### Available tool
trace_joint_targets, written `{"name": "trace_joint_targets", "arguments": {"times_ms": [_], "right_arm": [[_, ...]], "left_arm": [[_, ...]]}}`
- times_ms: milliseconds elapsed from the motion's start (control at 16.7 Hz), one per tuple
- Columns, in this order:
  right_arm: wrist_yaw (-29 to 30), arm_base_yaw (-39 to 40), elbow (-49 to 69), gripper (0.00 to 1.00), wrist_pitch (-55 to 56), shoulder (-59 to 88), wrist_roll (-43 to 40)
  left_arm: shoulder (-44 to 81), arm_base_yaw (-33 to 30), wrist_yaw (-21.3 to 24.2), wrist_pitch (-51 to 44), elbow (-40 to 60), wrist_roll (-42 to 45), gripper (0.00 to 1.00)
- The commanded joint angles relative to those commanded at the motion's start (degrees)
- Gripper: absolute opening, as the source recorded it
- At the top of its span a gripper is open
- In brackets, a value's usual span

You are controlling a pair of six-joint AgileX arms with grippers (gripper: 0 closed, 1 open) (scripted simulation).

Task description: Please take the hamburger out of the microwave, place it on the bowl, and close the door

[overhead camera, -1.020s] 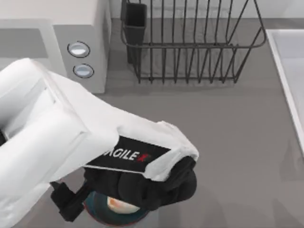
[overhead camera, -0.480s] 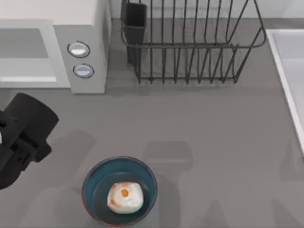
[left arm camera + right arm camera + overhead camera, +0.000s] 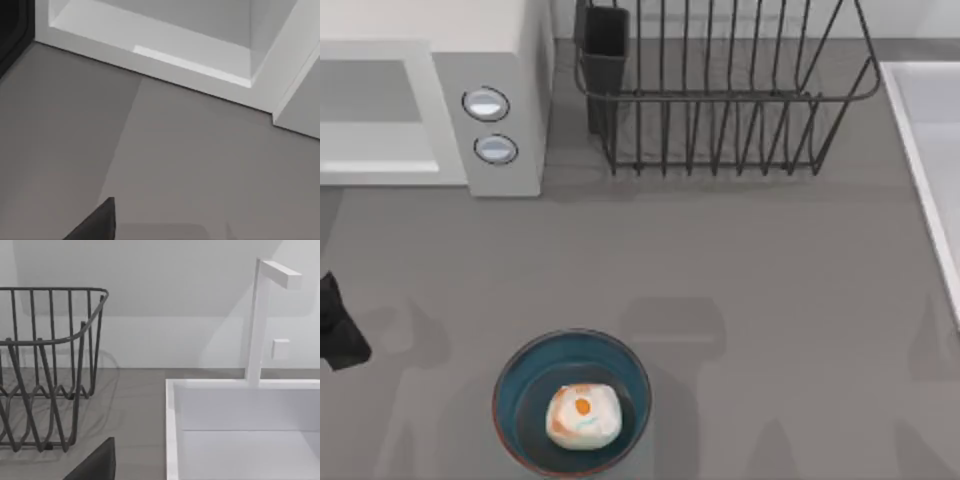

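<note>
Cream-white hamburger (image 3: 583, 415) in blue bowl (image 3: 513, 378)

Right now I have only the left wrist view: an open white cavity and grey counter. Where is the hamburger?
Observer: The hamburger sits inside the blue bowl, near the table's front edge in the top view.
Operator: Where is my left gripper relative to that bowl?
Observer: The left gripper is at the top view's left edge, apart from the bowl, in front of the microwave.
Operator: Anything beside the microwave?
Observer: A dark wire dish rack stands to its right; the right wrist view faces that rack and a white sink.
</note>
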Motion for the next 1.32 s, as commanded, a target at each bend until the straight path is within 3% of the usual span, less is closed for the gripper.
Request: {"name": "trace_joint_targets", "arguments": {"times_ms": [300, 720, 1320], "right_arm": [[0.0, 0.0, 0.0, 1.00, 0.0, 0.0, 0.0], [0.0, 0.0, 0.0, 1.00, 0.0, 0.0, 0.0], [0.0, 0.0, 0.0, 1.00, 0.0, 0.0, 0.0]], "left_arm": [[-15.2, 5.9, 8.5, 14.0, -9.7, 16.2, 1.00], [-17.5, 6.6, 9.9, 16.3, -11.2, 18.6, 1.00], [-17.5, 6.6, 9.9, 16.3, -11.2, 18.6, 0.25]]}}
